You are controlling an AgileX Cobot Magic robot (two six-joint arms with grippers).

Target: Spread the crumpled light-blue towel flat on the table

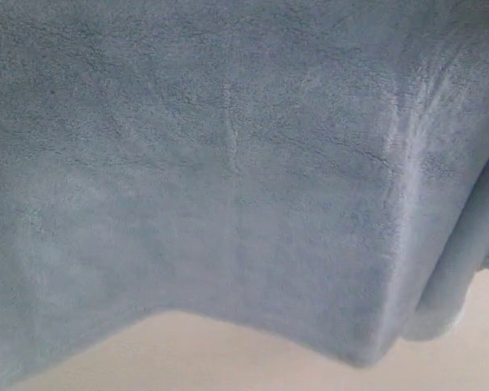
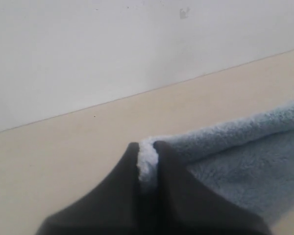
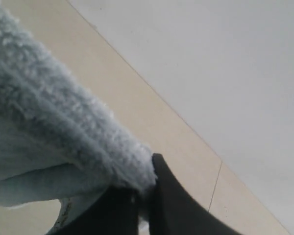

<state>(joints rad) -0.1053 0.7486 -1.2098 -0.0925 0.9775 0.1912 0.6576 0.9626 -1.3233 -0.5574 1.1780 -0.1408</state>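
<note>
The light-blue towel [image 1: 228, 179] hangs close in front of the exterior camera and fills almost all of that view; neither gripper shows there. Below its lower edge a strip of the beige table [image 1: 228, 358] appears. In the left wrist view my left gripper [image 2: 147, 152] is shut on a corner of the towel [image 2: 235, 156], and the cloth trails away from the jaws above the table [image 2: 63, 161]. In the right wrist view my right gripper [image 3: 144, 188] is shut on another edge of the towel [image 3: 49, 127].
A white wall [image 2: 112, 49] rises behind the table's far edge. In the right wrist view the table [image 3: 152, 122] meets the same wall [image 3: 225, 73], and a thin seam line [image 3: 214, 186] crosses the tabletop.
</note>
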